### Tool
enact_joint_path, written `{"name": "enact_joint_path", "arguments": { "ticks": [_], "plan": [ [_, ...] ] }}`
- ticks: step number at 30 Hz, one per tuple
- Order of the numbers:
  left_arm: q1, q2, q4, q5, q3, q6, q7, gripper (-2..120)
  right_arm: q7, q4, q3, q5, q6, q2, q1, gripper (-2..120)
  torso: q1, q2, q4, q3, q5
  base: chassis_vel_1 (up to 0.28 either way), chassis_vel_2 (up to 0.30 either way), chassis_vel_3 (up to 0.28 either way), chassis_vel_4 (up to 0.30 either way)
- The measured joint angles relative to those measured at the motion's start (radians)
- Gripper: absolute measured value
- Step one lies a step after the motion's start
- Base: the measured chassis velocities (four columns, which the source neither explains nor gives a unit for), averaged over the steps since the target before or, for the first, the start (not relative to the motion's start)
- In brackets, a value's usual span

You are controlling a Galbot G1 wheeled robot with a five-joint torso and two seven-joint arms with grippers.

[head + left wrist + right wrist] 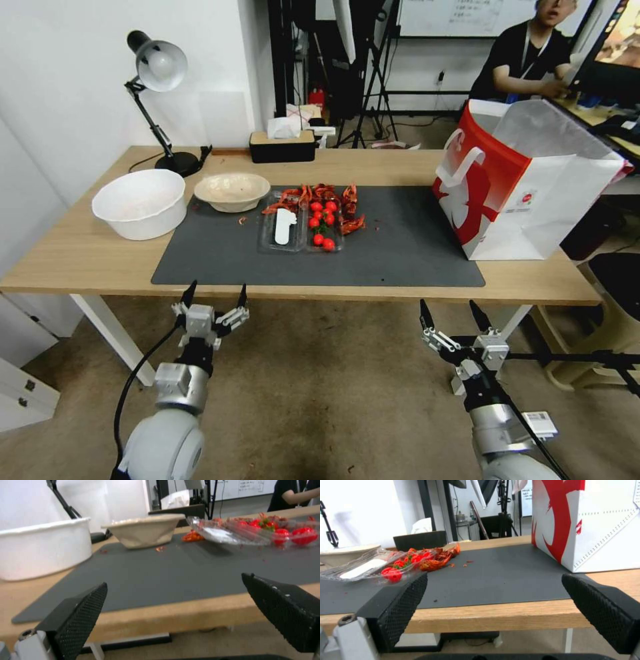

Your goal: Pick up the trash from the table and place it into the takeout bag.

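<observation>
The trash lies on the table's [80, 257] dark grey mat [400, 253]: a shallow beige bowl [232, 191] [146, 531] at its back left, and a clear plastic tray [293, 230] [233, 533] [363, 567] with cherry tomatoes [321, 223] [395, 573] and red crayfish shells [327, 197] [436, 560] in the middle. The takeout bag [533, 193] [600, 522] stands open at the right end, red panel facing left. My left gripper [218, 287] [175, 580] and right gripper [447, 305] [495, 576] hang open just in front of the table's front edge, holding nothing.
A large white bowl [140, 203] [40, 550] sits on the wood left of the mat. A desk lamp [157, 73] and a black tissue box [282, 145] stand along the back edge. Red crumbs [241, 219] dot the mat. A chair [617, 293] stands at the right.
</observation>
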Motion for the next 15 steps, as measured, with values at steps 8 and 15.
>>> {"name": "enact_joint_path", "arguments": {
  "ticks": [8,15],
  "plan": [
    [0.015,-0.010,0.000,-0.010,-0.008,0.008,0.008,100,0.000,0.000,-0.001,-0.001,-0.005,0.002,0.005,100,0.000,0.000,0.0001,0.000,0.0001,0.000,0.000,0.000,0.000],
    [0.016,-0.022,0.012,-0.013,-0.004,0.009,0.009,100,0.000,-0.001,0.000,-0.001,-0.006,0.002,0.007,100,0.000,0.000,0.0001,0.000,0.0001,0.000,0.000,0.000,0.000]
  ]
}}
